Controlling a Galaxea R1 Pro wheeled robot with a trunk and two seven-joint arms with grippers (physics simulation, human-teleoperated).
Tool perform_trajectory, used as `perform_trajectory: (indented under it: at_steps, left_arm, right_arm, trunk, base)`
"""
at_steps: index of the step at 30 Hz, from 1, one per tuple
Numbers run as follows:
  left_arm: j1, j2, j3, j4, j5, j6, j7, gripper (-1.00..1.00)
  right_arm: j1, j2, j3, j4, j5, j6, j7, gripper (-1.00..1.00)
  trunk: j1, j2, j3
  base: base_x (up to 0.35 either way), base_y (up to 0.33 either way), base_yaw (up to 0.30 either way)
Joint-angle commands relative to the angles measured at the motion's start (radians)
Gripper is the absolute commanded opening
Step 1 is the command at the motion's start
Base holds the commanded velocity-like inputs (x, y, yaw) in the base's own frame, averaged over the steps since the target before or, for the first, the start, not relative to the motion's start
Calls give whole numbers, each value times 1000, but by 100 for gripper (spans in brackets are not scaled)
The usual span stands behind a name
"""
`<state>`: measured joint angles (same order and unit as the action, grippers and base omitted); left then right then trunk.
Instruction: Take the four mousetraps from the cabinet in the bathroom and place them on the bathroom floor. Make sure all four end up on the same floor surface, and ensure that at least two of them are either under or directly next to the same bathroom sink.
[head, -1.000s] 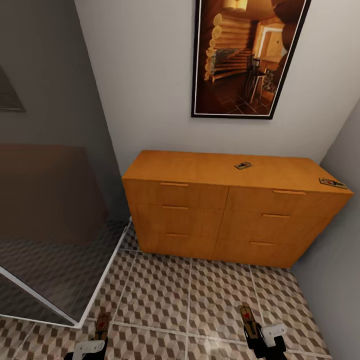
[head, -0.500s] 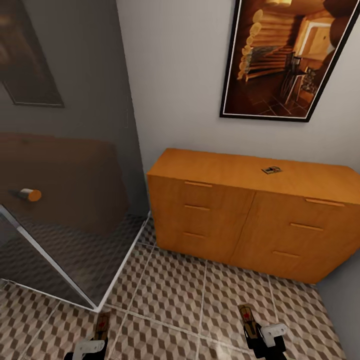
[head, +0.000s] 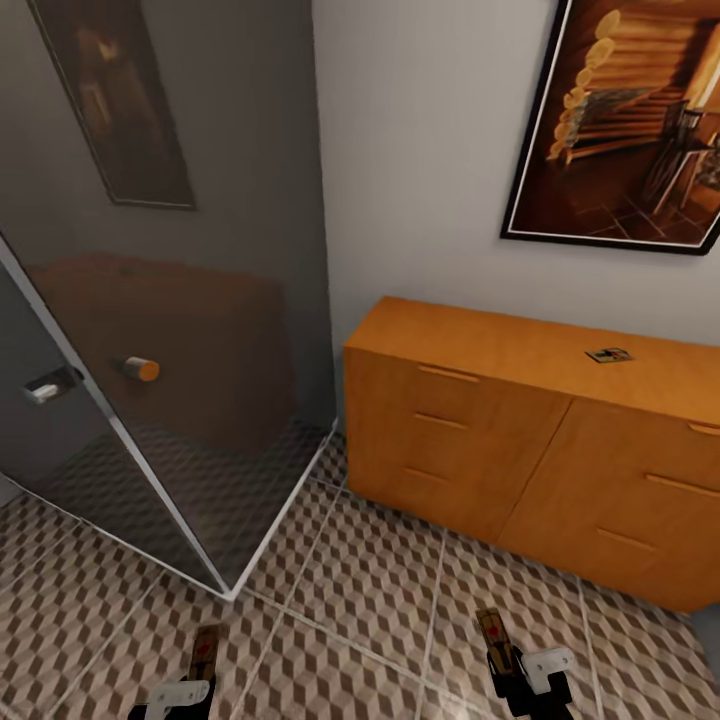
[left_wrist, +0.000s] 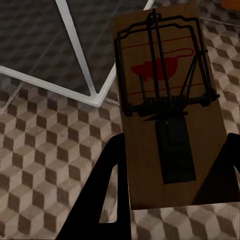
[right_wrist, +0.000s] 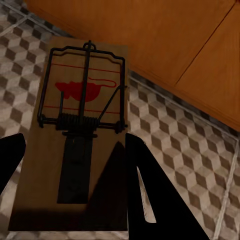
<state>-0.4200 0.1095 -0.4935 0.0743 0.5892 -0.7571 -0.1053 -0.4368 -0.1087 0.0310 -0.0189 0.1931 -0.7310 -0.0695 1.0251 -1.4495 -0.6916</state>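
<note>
Glass shower enclosure (head: 190, 330) stands left of the cabinet (head: 520, 440) on the bathroom floor (head: 370, 590). Two mousetraps lie on the cabinet top. Each gripper — left gripper (left_wrist: 170, 165), right gripper (right_wrist: 75, 170) — clamps a mousetrap (left_wrist: 165, 95) (right_wrist: 82, 130), long axis pointing forward.

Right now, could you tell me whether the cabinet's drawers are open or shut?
Shut: every visible drawer front on the cabinet sits flush. Two mousetraps lie flat on its top.

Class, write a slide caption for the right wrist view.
Right gripper holds a mousetrap above patterned floor tiles beside the orange cabinet.
</note>
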Motion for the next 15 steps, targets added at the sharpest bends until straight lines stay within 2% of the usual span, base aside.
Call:
perform_trajectory:
  at_steps: [1, 15]
  left_arm:
    - [-2, -1, -3, 4, 11, -4, -10, -100]
    - [-2, -1, -3, 4, 11, -4, -10, -100]
  right_arm:
    - [0, 0, 3, 0, 7, -2, -7, -100]
    - [0, 3, 3, 0, 7, -2, -28, -100]
  trunk:
    - [0, 0, -1]
    - [0, 0, -1]
  base:
    - [0, 0, 285]
    - [0, 0, 285]
